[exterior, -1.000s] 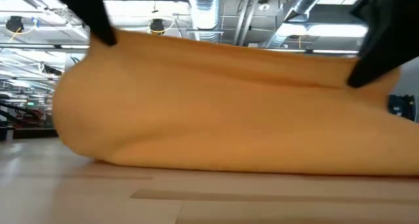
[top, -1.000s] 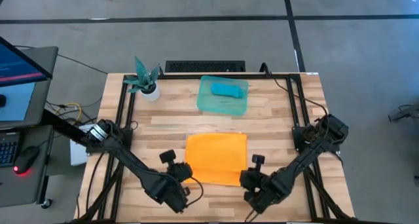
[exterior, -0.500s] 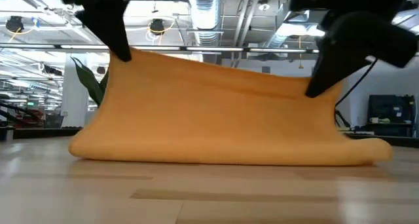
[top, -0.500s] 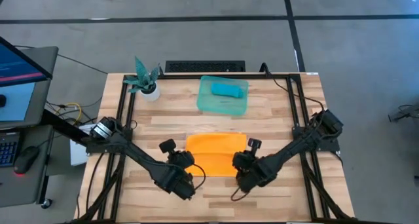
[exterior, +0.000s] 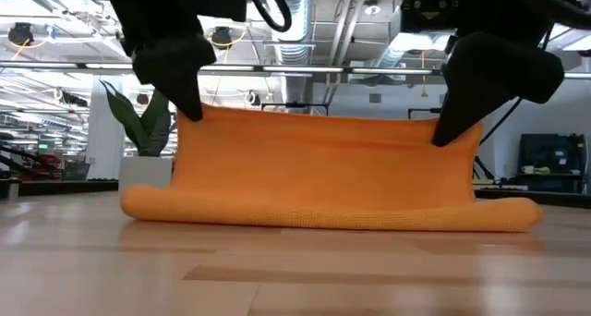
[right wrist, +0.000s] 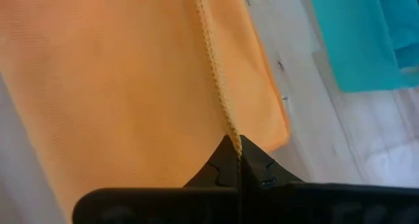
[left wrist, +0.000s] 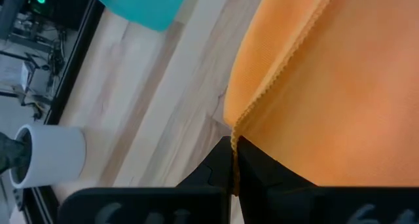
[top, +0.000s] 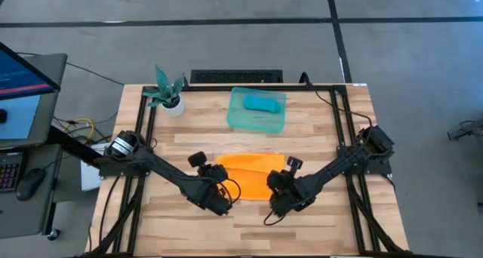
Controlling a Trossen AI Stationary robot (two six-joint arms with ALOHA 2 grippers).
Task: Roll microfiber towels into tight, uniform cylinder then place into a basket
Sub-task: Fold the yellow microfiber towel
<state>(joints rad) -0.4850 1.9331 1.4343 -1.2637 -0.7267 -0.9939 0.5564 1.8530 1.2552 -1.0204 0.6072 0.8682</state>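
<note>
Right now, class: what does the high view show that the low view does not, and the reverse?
Only the high view shows the basket holding the rolled turquoise towel. Only the low view shows the orange towel hanging up off the table from two pinched corners. Both show the left pincer and the right pincer shut on it.

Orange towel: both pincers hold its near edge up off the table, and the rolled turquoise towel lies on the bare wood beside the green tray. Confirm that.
Not quite. The high view shows the rolled turquoise towel lying inside the green tray, not beside it. The left pincer and right pincer do hold up the orange towel.
</note>
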